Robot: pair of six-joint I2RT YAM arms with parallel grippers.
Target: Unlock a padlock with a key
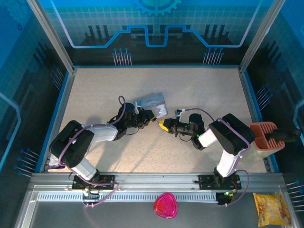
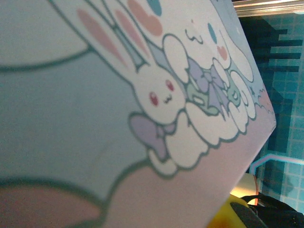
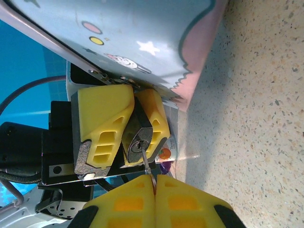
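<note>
Speckled beige tbl [image 1: 190, 90], pastel cartoon tin [image 1: 153, 100] near ctr

Dark padlock [image 3: 138, 137], pastel bunny-print tin [image 2: 142, 95]

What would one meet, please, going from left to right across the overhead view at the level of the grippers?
left gripper, clamped on the padlock → right gripper, pinching the key → orange slotted object at the far right.
</note>
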